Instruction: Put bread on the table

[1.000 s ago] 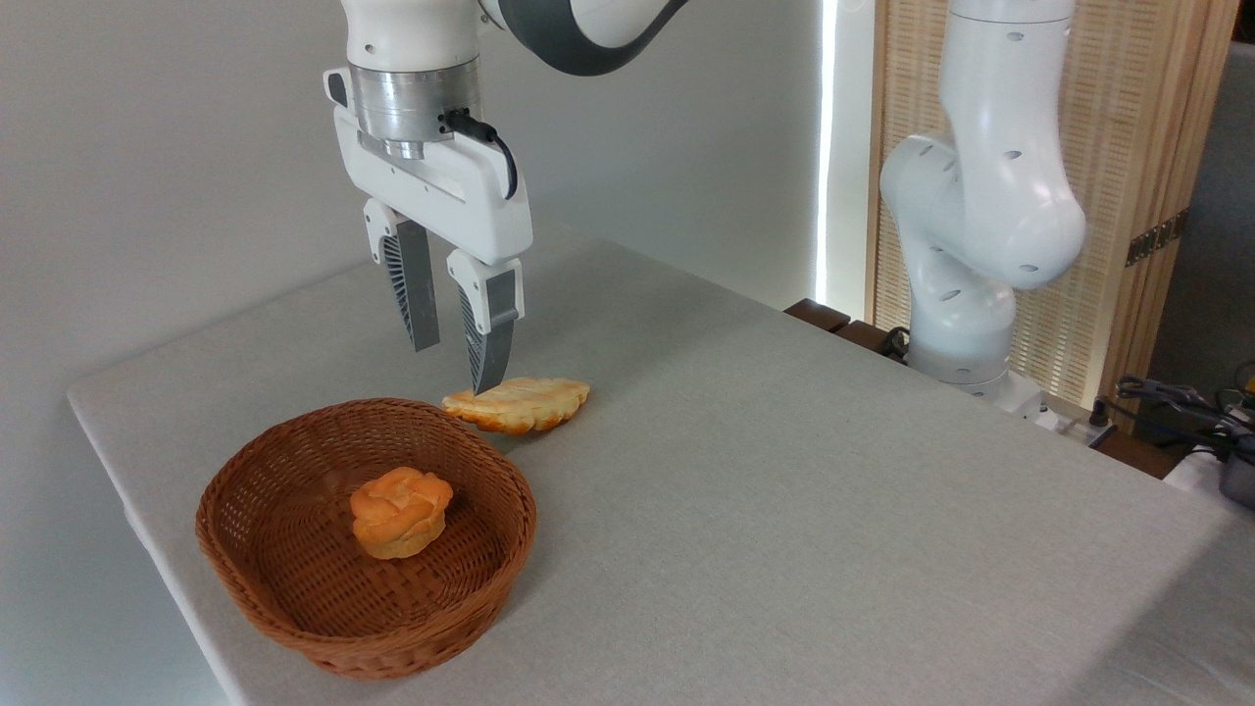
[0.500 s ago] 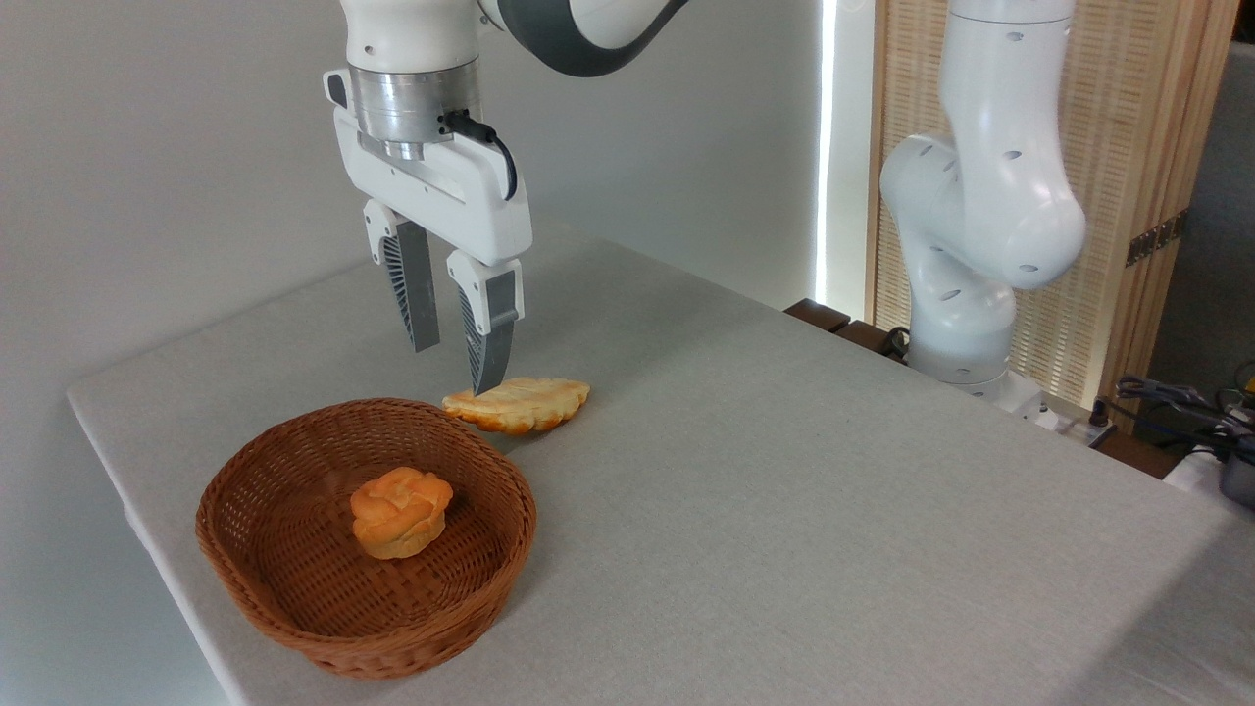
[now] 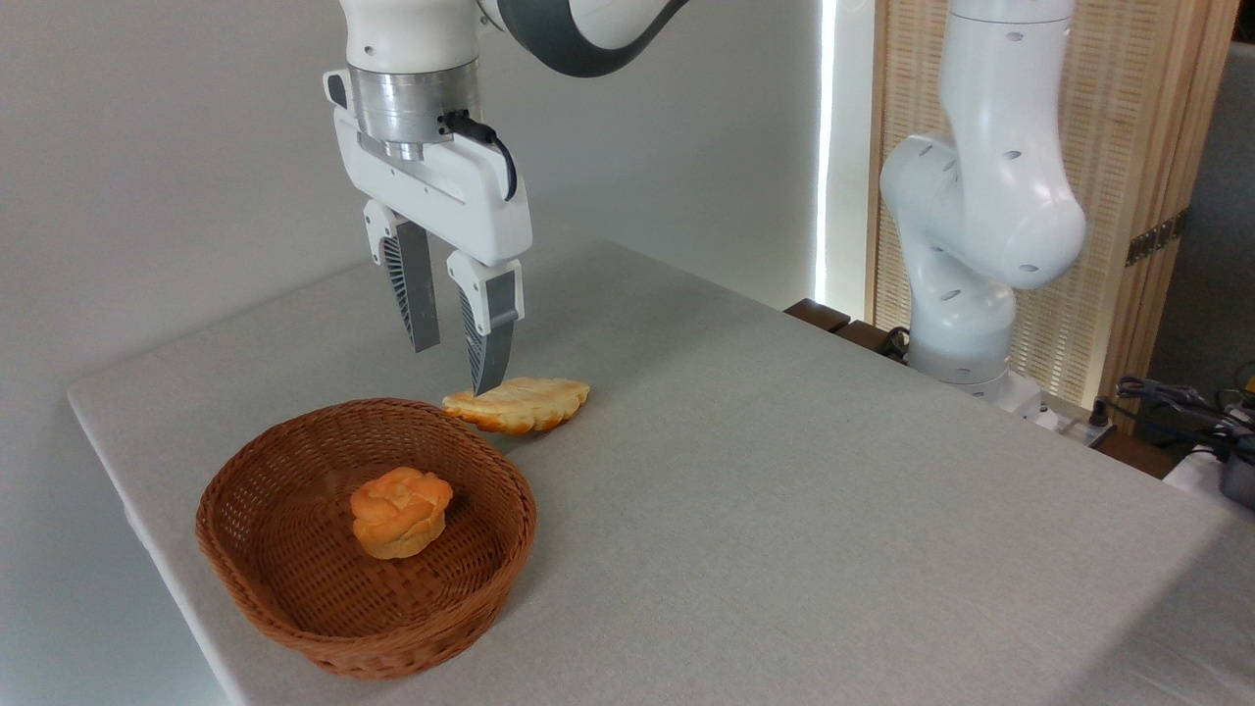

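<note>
**One bun in the basket, gripper empty above the table**

One small orange-golden bun (image 3: pixel 401 511) with a swirled top sits in the middle of your brown wicker basket (image 3: pixel 284 598), paler at its base and upright. The basket stands on the grey table (image 3: pixel 784 471) near its front left corner, close to the left edge. Just beyond the basket's far rim lies a flat, pale pastry (image 3: pixel 520 404) with a scalloped edge, directly on the tabletop and nearly touching the wicker.

Your gripper (image 3: pixel 456 365) hangs above the table behind the basket, pointing down, its two ribbed fingers (image 3: pixel 416 294) spread with a clear gap and nothing between them. From this camera the tip of the nearer finger lines up with the pastry's left end; you cannot tell whether it touches the pastry or hangs in front of it. The bun lies well apart from the gripper, lower and nearer the camera.

Your arm's white base (image 3: pixel 966 294) rises beyond the table's far right edge.
</note>
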{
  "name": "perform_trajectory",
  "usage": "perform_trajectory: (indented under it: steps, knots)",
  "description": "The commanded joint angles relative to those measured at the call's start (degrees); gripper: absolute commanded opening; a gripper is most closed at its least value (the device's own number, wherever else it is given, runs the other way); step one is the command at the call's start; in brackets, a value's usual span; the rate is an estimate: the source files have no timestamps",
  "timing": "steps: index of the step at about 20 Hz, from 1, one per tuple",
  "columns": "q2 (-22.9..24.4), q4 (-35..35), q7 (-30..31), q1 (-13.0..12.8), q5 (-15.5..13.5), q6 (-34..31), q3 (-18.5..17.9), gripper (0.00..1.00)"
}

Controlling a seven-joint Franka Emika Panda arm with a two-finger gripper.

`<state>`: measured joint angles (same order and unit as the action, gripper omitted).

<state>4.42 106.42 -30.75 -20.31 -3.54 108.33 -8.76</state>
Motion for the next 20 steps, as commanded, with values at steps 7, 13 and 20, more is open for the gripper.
perform_trajectory:
  steps: [7,13,20]
  knots:
    - [-3.2,-1.1,-0.3,-0.7,-0.1,-0.2,0.1,1.0]
    - [-6.6,-1.0,-0.3,-0.9,-1.5,7.9,0.1,1.0]
    - [-11.4,-0.9,-0.4,-0.9,-1.4,13.1,0.1,1.0]
